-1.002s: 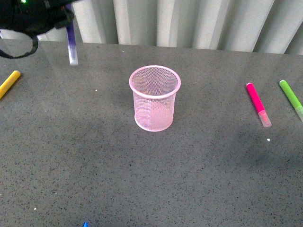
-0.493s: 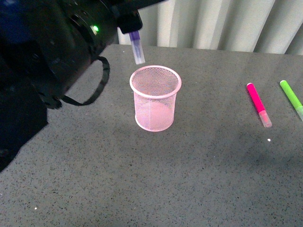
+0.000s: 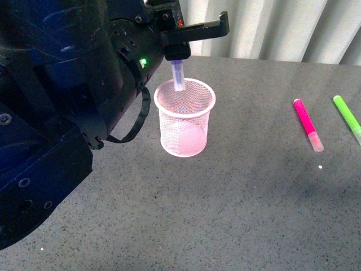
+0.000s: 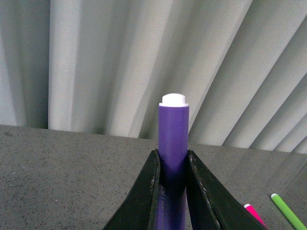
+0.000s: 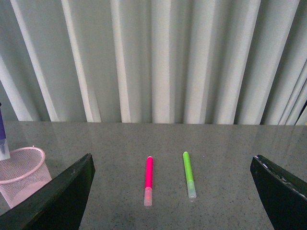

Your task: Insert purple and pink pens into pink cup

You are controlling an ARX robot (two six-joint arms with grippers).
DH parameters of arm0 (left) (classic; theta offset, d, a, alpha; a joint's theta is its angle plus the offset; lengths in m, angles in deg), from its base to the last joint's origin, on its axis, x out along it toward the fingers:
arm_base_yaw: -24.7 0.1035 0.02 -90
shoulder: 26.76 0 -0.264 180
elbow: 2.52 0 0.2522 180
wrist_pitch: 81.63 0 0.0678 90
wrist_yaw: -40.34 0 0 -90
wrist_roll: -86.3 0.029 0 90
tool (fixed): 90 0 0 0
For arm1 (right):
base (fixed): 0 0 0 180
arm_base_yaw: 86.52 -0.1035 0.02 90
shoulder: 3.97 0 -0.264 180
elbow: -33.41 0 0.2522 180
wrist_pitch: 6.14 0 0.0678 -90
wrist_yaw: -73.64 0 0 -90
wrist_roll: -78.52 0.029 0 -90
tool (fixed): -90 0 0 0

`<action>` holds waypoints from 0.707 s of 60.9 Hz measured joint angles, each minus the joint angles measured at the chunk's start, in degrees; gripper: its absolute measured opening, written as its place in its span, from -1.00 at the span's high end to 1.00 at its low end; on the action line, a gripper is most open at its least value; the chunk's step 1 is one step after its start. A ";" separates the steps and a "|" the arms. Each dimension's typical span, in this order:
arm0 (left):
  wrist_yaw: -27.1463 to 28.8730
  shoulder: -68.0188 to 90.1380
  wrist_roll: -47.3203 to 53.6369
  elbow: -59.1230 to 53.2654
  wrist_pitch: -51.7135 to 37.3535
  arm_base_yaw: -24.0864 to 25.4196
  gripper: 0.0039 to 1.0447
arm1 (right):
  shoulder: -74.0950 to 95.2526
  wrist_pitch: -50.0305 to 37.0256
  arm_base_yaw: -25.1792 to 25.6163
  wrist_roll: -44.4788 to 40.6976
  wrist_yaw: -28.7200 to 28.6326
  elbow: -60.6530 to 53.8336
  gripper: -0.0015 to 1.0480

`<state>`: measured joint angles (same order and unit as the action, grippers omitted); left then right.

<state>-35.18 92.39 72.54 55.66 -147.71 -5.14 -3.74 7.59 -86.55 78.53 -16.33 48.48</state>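
The pink cup (image 3: 185, 116) stands upright at the table's middle; it also shows in the right wrist view (image 5: 21, 173). My left gripper (image 3: 176, 53) is shut on the purple pen (image 3: 178, 75) and holds it upright, clear cap down, with the tip at the cup's mouth. In the left wrist view the pen (image 4: 173, 143) stands between the shut fingers (image 4: 146, 191). The pink pen (image 3: 307, 125) lies on the table at the right, also in the right wrist view (image 5: 148, 179). My right gripper (image 5: 172, 191) is open, above the table, apart from the pens.
A lime-green marker (image 3: 347, 117) lies right of the pink pen, near the table's right edge; it also shows in the right wrist view (image 5: 189, 175). The left arm's dark body (image 3: 62, 101) fills the front view's left. A white pleated curtain (image 3: 265, 28) stands behind the table.
My left gripper has carried the purple pen from the far left to the right, from beside the cup's rim to over its mouth. The yellow marker is now hidden.
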 joint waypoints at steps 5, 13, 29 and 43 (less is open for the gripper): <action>-0.02 0.87 0.00 0.02 -0.04 -0.26 0.77 | 0.00 0.00 0.00 0.00 0.00 0.00 -0.87; 0.39 4.39 -0.02 0.77 0.42 -1.27 0.77 | 0.00 0.00 0.00 0.00 -0.02 0.00 -0.87; 1.38 6.62 -2.08 1.03 4.39 -1.86 0.59 | 0.00 0.00 0.00 0.00 0.00 0.00 -0.87; -0.85 -2.23 0.15 -0.83 16.83 -0.28 -0.30 | 0.00 0.00 0.00 0.00 0.00 0.00 -0.87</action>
<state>-36.03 90.16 72.69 54.83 -130.88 -5.43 -3.74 7.59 -86.55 78.53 -16.33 48.48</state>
